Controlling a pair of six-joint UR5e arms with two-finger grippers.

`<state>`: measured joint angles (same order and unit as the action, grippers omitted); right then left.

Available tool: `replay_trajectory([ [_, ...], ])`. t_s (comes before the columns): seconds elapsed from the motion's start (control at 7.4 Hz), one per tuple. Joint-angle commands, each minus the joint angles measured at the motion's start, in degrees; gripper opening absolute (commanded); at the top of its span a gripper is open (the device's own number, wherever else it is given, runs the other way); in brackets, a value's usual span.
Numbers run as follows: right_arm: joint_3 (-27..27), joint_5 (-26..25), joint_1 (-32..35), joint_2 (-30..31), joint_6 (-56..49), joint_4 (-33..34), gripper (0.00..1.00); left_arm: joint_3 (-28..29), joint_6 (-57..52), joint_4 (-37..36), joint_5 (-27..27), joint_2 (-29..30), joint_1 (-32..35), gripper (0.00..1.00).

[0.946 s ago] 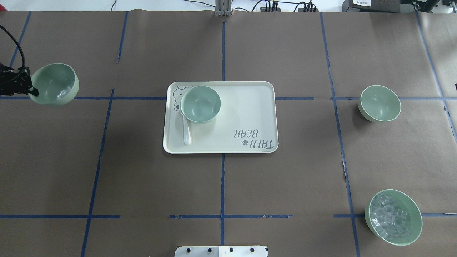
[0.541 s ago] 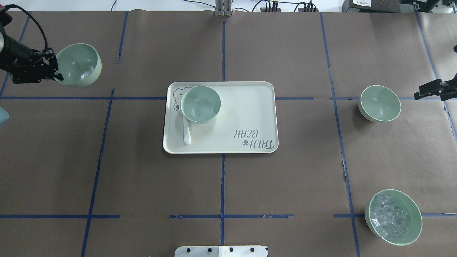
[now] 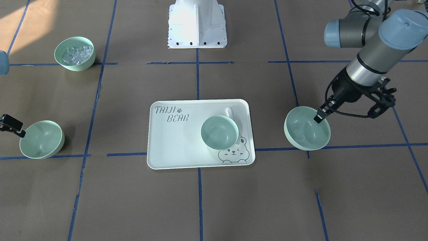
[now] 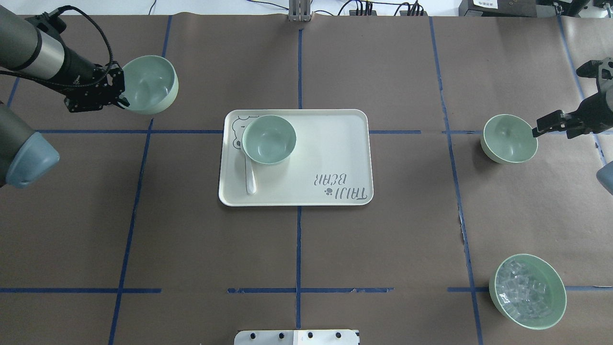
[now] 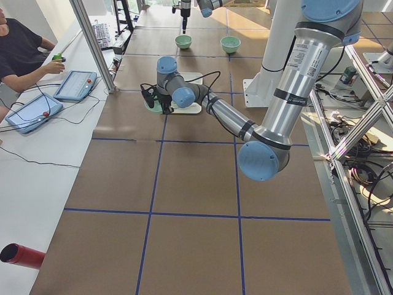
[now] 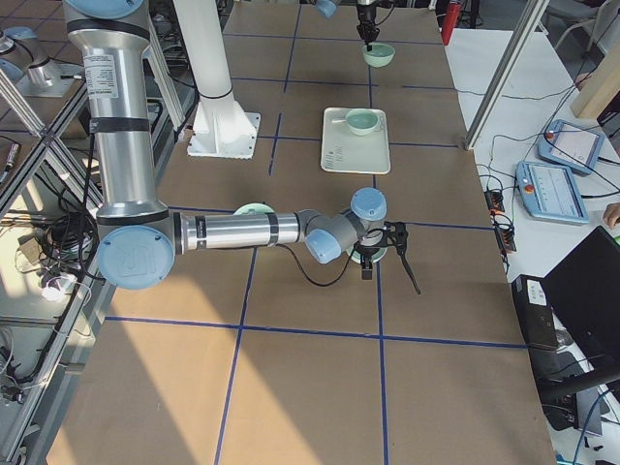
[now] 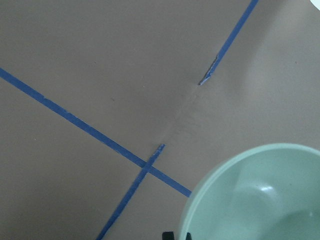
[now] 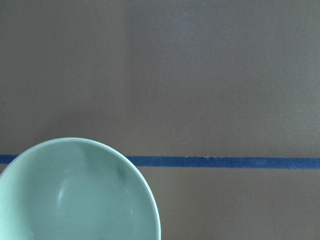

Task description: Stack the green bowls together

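Observation:
Four green bowls show. My left gripper [image 4: 123, 99] is shut on the rim of one green bowl [image 4: 149, 85] and holds it off the table, left of the tray; this bowl also shows in the left wrist view [image 7: 260, 200] and the front view [image 3: 307, 132]. A second green bowl [image 4: 268, 139] stands on the tray's left part. A third green bowl [image 4: 509, 138] stands on the table at the right. My right gripper [image 4: 539, 130] is open at this bowl's right rim, and the bowl fills the lower left of the right wrist view [image 8: 70, 195].
The pale "TAIJI BEAR" tray [image 4: 330, 148] lies mid-table with a white spoon [image 4: 250, 175] beside the bowl on it. A mint bowl with clear cubes [image 4: 527, 291] stands near right. The robot base [image 3: 196, 23] is at the near edge.
My left gripper has carried its bowl to the right, toward the tray. My right arm has come in from the right edge and reached the right bowl's rim.

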<state>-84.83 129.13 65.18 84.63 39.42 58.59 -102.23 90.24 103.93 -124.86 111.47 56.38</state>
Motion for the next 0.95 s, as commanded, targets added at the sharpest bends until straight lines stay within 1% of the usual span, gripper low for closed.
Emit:
replay_trajectory([
  [0.0, 2.6, -1.0, -1.9, -1.1, 0.0, 0.0, 0.99, 0.4, 2.7, -1.8, 0.1, 3.1, -1.5, 0.00],
  [0.14, 2.7, -1.0, -2.6, -1.1, 0.0, 0.0, 0.90, 0.5, 2.7, -1.9, 0.1, 3.7, -1.7, 0.00],
  [0.27, 2.7, -0.8, -2.6, -1.2, 0.1, 0.0, 0.47, 0.9, 2.7, -2.0, 0.1, 4.6, -1.9, 0.00],
  [0.41, 2.7, -0.7, -2.6, -1.6, 0.1, 0.0, 0.00, 0.9, 3.2, -2.0, 0.1, 4.8, -2.4, 0.00],
  [0.68, 2.7, -0.4, -2.6, -2.3, 0.0, 0.1, 0.00, 1.9, 8.8, -2.0, 2.7, 8.2, -6.3, 0.00],
  [0.81, 2.7, -0.3, -2.6, -3.0, 0.1, 0.5, 0.00, 3.7, 11.0, -1.9, 4.5, 10.2, -8.6, 0.00],
])
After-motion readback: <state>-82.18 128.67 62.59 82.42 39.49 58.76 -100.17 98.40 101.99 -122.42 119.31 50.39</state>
